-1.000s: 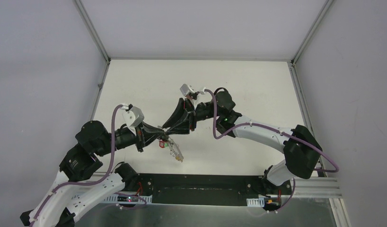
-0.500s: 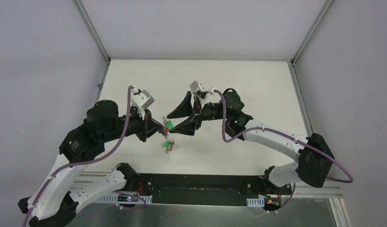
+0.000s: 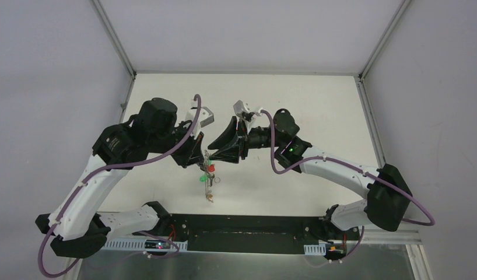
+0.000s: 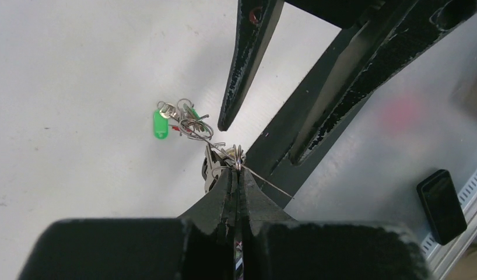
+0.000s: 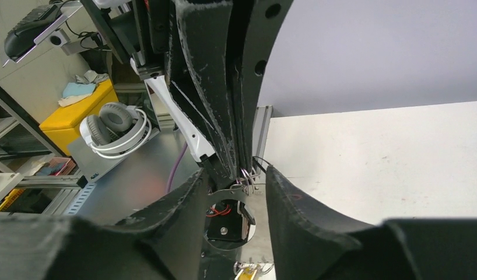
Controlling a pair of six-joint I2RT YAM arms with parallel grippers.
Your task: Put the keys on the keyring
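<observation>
My left gripper [image 3: 203, 156] is shut on the thin grey keyring [image 3: 207, 164] and holds it in the air. A bunch of keys hangs below it, with a red cap [image 3: 211, 169], a green cap [image 3: 203, 178] and a yellow one at the bottom. In the left wrist view the jaws [image 4: 238, 170] pinch the ring's wire [image 4: 271, 185]; the green-capped key [image 4: 160, 124] dangles beyond. My right gripper [image 3: 210, 151] is open, and its fingers [image 4: 243, 70] straddle the left fingertips and the ring [image 5: 224, 191]. I see no black-capped key.
The white table [image 3: 318, 111] is walled by grey panels on three sides. A black base strip [image 3: 253, 233] runs along the near edge. Both arms meet over the table's middle front.
My left arm has kept its fingertips almost in place, with its wrist turned downward. The key bunch now hangs lower under the fingertips. My right gripper has stayed open, almost in place.
</observation>
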